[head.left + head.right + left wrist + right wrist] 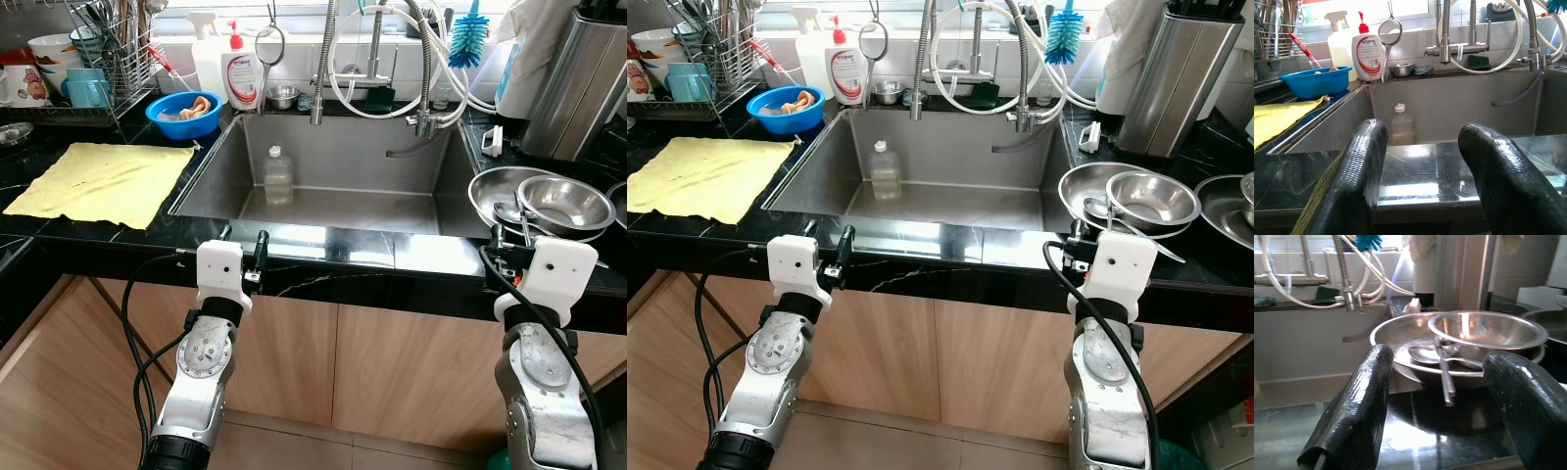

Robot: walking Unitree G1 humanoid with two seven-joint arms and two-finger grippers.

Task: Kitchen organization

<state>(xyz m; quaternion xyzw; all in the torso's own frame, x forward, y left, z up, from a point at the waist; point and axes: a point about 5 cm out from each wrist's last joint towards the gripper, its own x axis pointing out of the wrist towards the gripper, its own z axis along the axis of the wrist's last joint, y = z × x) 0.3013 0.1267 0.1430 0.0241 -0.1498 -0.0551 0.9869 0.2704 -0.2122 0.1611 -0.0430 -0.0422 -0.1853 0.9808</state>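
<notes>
Across the middle of the frame the steel sink (333,196) is sitting in a black counter (323,247), and both arms are hovering just short of its front edge. At centre, inside the basin, a clear plastic bottle (278,176) is standing upright against the back wall; at right, a small steel bowl (565,204) is resting in a wider steel bowl (500,191) with a spoon (1425,354) lying across its rim.

Judging from this, the step in hand is picking a first item to tidy. The stacked bowls are lying straight ahead of the right gripper (1440,401), so a level approach, catching the rim clear of the spoon, looks wisest.

The right gripper's fingers (1354,406) are standing wide apart, touching nothing. The left gripper (1422,171) is facing the bottle, its fingers (1359,171) likewise spread and gripping nothing.

At upper left a yellow cloth (103,181) is lying flat beside a blue bowl (183,114).
</notes>
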